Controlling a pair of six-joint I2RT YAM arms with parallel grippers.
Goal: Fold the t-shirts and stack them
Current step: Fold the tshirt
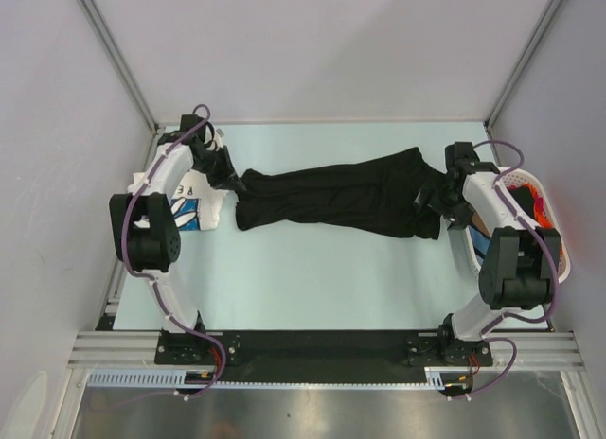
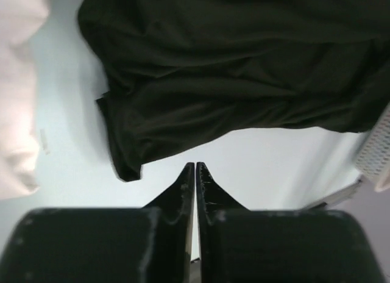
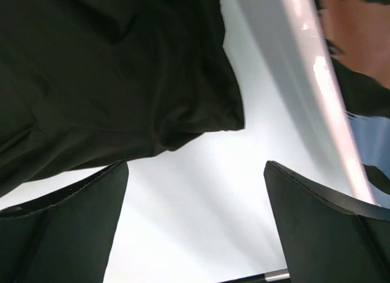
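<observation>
Top view: the black t-shirt (image 1: 331, 198) lies bunched lengthwise across the middle of the pale worktop (image 1: 312, 269), running from 9 o'clock to 3 o'clock; its surface is creased and no print or label shows on it.

The white t-shirt (image 1: 194, 207) lies at 9 o'clock, just beside the black one's left end and partly under the left arm; it carries a blue print and a few dark letters, too small and too covered to read.

The white basket (image 1: 544, 198) stands at 3 o'clock on the worktop's right edge, behind the right arm; orange cloth (image 1: 542, 207) shows inside it.

The left gripper (image 1: 227, 174) hangs over the black t-shirt's left end; the right gripper (image 1: 428, 212) hangs over its right end.

Left wrist view: the left gripper (image 2: 195, 167) has its fingers (image 2: 183, 191) drawn together to a hairline slit, with nothing between them; the black t-shirt (image 2: 244, 69) fills the field from 11 to 3 o'clock, its hem just clear of the fingertips; the white t-shirt (image 2: 18, 82) lies at 9 o'clock; the slotted basket (image 2: 378, 149) wall is at 3 o'clock.

Right wrist view: the right gripper (image 3: 195, 173) has its fingers (image 3: 73, 222) spread wide and empty over bare worktop; the black t-shirt (image 3: 109, 75) lies from 9 to 12 o'clock; the basket (image 3: 317, 82) rim runs at 2 o'clock, with orange cloth (image 3: 359, 27) beyond it; no writing is legible.
</observation>
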